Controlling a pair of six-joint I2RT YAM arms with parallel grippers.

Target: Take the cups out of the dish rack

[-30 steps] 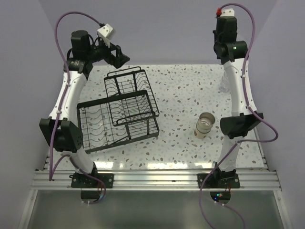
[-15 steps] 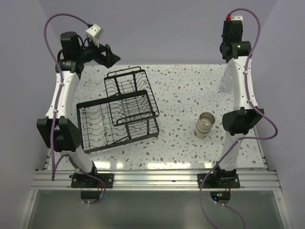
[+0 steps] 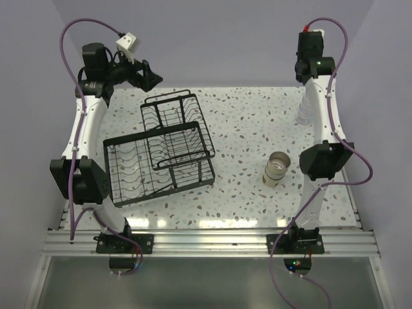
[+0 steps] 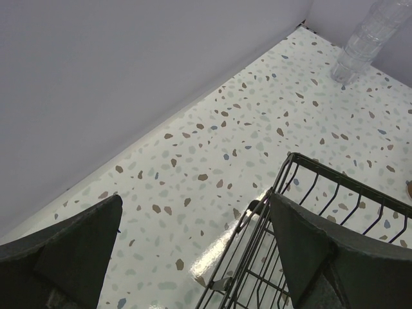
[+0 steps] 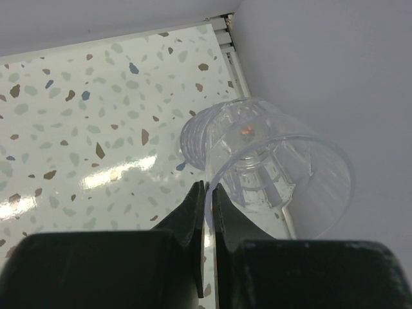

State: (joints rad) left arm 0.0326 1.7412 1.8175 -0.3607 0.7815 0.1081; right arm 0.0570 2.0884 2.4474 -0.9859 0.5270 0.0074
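My right end effector (image 5: pixel 207 190) pinches the rim of a clear cup (image 5: pixel 283 168), the two fingers pressed together on the thin plastic wall. The cup is tilted with its mouth toward my wrist camera. It hangs over the far right corner of the desk (image 3: pixel 244 122), just above a stack of clear cups (image 5: pixel 193 138) that stands by the right edge. I cannot tell whether the held cup touches that stack. A tan cup (image 3: pixel 277 168) stands upright on the desk, nearer to my bases. It is well apart from the clear stack and to the right of the dish rack (image 3: pixel 161 154). The black wire rack sits on the left half of the desk, with its smaller slotted tier lying across its far side. My left end effector (image 4: pixel 196 198) is spread wide and holds nothing. It is raised over the rack's far corner, close to the back wall (image 4: pixel 129 64).
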